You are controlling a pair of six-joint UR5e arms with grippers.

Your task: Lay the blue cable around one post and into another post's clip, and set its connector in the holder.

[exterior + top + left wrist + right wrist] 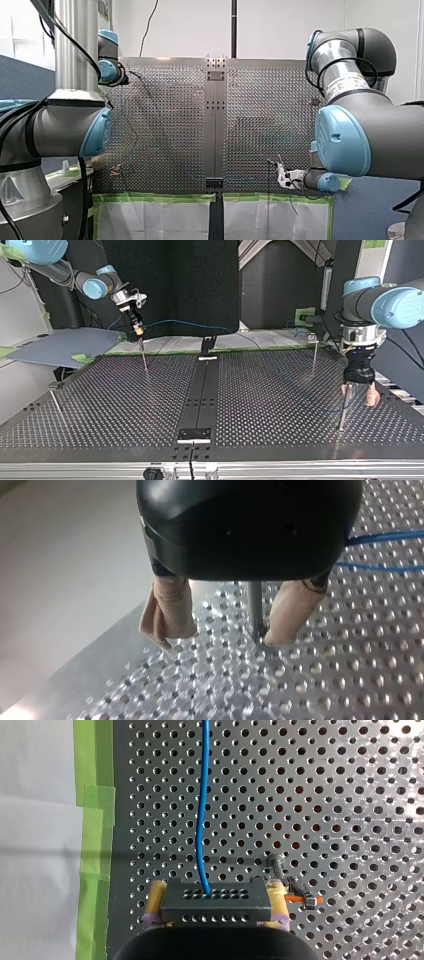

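Between my right gripper's (215, 885) yellow pads (156, 897), the black connector (215, 906) is clamped, the blue cable (202, 820) being led away from it over the perforated table (350, 820). My left gripper (222, 639) is held open, beige pads (170, 615) spread astride a thin post (255, 605) near the top view's right.

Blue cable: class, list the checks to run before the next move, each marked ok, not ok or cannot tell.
1. Connector clamped in my right claw: ok, yellow pads press both sides.
2. Blue cable leaves the connector unkinked: ok.
3. My left claw open: ok, beige pads apart.
4. Post between the left claw's pads: ok, though close to one pad.
5. Cable laid around that post: cannot tell.
6. Connector set down: not ok, it sits in the right claw.
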